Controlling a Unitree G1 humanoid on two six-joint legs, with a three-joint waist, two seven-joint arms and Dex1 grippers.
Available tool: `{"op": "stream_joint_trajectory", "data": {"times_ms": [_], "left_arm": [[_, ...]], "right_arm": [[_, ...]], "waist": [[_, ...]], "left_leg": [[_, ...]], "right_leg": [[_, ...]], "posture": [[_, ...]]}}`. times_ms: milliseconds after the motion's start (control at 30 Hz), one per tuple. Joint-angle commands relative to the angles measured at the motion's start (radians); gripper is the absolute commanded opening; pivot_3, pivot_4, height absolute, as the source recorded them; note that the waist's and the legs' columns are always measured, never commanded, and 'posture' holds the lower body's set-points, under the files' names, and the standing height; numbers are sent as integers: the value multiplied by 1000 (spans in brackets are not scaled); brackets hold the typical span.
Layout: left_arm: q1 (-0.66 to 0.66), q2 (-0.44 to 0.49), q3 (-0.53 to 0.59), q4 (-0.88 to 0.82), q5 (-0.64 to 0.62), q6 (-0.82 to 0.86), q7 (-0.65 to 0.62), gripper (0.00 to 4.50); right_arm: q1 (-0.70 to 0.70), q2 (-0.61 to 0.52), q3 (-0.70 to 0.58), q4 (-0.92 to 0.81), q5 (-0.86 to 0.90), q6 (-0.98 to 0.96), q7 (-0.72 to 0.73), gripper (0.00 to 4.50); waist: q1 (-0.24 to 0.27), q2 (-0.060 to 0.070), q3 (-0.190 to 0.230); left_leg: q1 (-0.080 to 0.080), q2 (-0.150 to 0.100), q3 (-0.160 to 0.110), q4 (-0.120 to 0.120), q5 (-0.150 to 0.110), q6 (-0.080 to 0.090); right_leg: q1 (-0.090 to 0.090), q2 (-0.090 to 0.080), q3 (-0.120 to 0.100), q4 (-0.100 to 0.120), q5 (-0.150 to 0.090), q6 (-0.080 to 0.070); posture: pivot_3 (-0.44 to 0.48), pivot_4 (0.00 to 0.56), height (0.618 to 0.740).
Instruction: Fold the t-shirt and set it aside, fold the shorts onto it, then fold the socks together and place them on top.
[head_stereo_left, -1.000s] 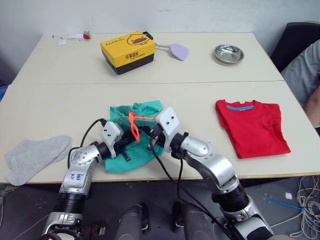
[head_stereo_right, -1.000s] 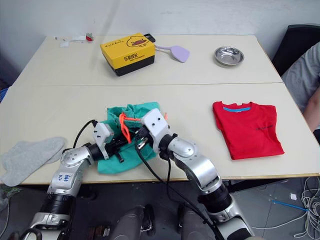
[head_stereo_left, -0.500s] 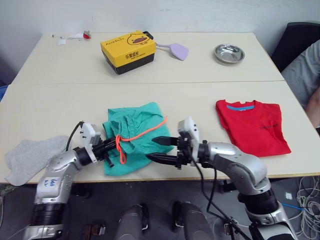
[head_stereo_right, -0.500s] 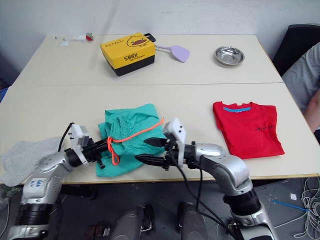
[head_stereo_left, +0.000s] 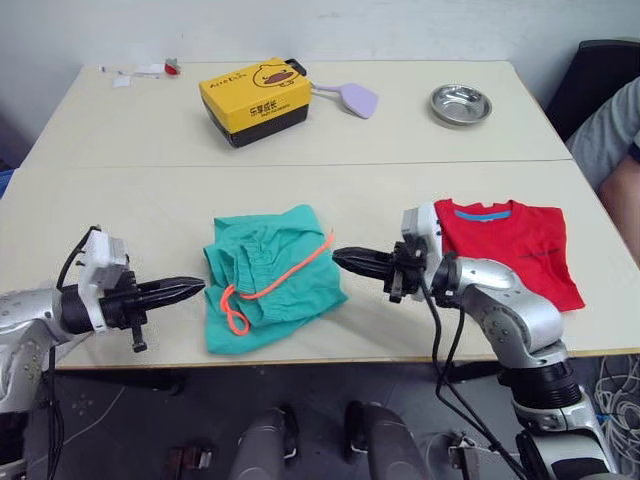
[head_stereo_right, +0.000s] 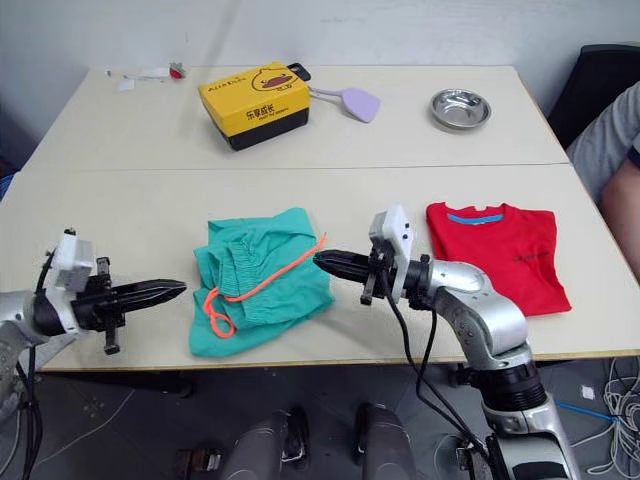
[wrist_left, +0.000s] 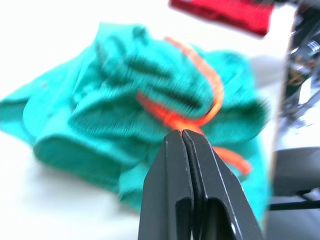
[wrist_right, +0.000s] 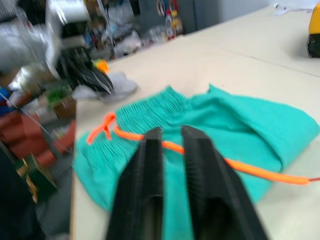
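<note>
The shorts (head_stereo_left: 268, 275) lie in a rumpled heap at the centre of the frame, near the front edge of the bench (head_stereo_left: 150, 200). Their orange drawstring (head_stereo_left: 272, 285) runs across the top of the cloth and ends in a loop at the lower left of the heap.

The left claw (head_stereo_left: 197, 285) is at the left of the frame, just beside the left edge of the shorts and clear of them; in the left wrist view its 2 fingers (wrist_left: 175, 170) are pressed together with nothing between them.

The right claw (head_stereo_left: 338, 258) points in from the right, its tips just beside the right edge of the shorts. In the right wrist view its fingers (wrist_right: 150, 150) stand a narrow gap apart, holding nothing.

The t-shirt (head_stereo_left: 515, 245) lies folded flat at the right of the frame, collar toward the far side, partly behind the right arm.

In the upper part of the frame are a yellow box (head_stereo_left: 255, 100) with a duck picture, a lilac spatula (head_stereo_left: 352, 97) just to its right, and a metal bowl (head_stereo_left: 459, 105) at upper right. A person's arm (head_stereo_left: 615, 165) shows at the right edge.
</note>
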Motion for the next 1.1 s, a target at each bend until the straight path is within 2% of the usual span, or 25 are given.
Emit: {"op": "stream_joint_trajectory", "data": {"times_ms": [33,133,233,300,467,633,700,767,867,933,1033,1100], "left_arm": [[-117,-50,-68,-39,-21,19,35,0],[-244,-177,-197,1,87,-43,124,0],[-344,-311,-316,144,319,-276,257,0],[-349,-349,-356,224,403,-342,306,0],[-267,-373,-370,227,443,-344,352,0],[-180,-361,-346,207,446,-348,372,0],[-165,-357,-336,204,444,-357,375,0],[-150,-356,-316,197,430,-381,369,0],[-123,-357,-284,149,347,-431,283,0],[-113,-350,-270,111,293,-440,220,0],[-114,-306,-263,138,295,-467,150,0],[-125,-296,-256,168,298,-493,134,0]], "right_arm": [[-47,49,76,108,-158,-204,-16,29],[-89,99,123,218,-255,-334,-31,29],[-142,174,123,319,-288,-397,-69,29],[-162,206,142,375,-310,-436,-57,29],[-183,237,160,466,-340,-372,-51,29],[-189,198,88,518,-358,-301,-117,29],[-181,176,61,509,-334,-275,-107,29],[-162,159,-3,440,-209,-159,-43,29],[-183,144,-126,305,34,129,-19,595],[-204,89,-138,275,104,310,3,1273],[-260,24,-111,315,136,508,10,2330],[-313,26,-106,388,111,566,-36,3022]], "waist": [[2,0,0],[4,0,0],[2,-1,0],[-5,-1,0],[-15,-1,0],[-15,-1,0],[-12,-1,0],[-7,-1,0],[-11,0,0],[-12,0,1],[-8,0,1],[-6,0,1]], "left_leg": [[0,0,1,1,0,0],[0,-1,1,3,3,1],[2,-3,2,4,5,3],[2,-2,2,3,7,6],[2,1,4,1,9,6],[3,0,4,3,8,8],[3,-1,3,4,8,7],[4,-1,1,4,5,2],[4,0,1,3,6,3],[3,1,0,2,8,6],[3,1,0,3,8,6],[3,1,0,3,4,10]], "right_leg": [[0,0,0,1,0,0],[2,0,0,3,1,2],[3,-1,1,4,2,4],[2,0,1,4,3,4],[1,3,1,8,2,2],[2,0,1,7,2,2],[2,-1,1,7,2,2],[2,-1,1,7,2,2],[2,-1,1,7,2,1],[1,-1,0,7,1,0],[1,-1,0,7,1,0],[1,-1,0,7,1,0]], "posture": [[0,150,740],[0,150,740],[0,150,740],[0,150,740],[0,150,740],[0,150,740],[0,150,740],[0,150,740],[0,150,740],[0,150,740],[0,150,740],[0,150,740]]}}
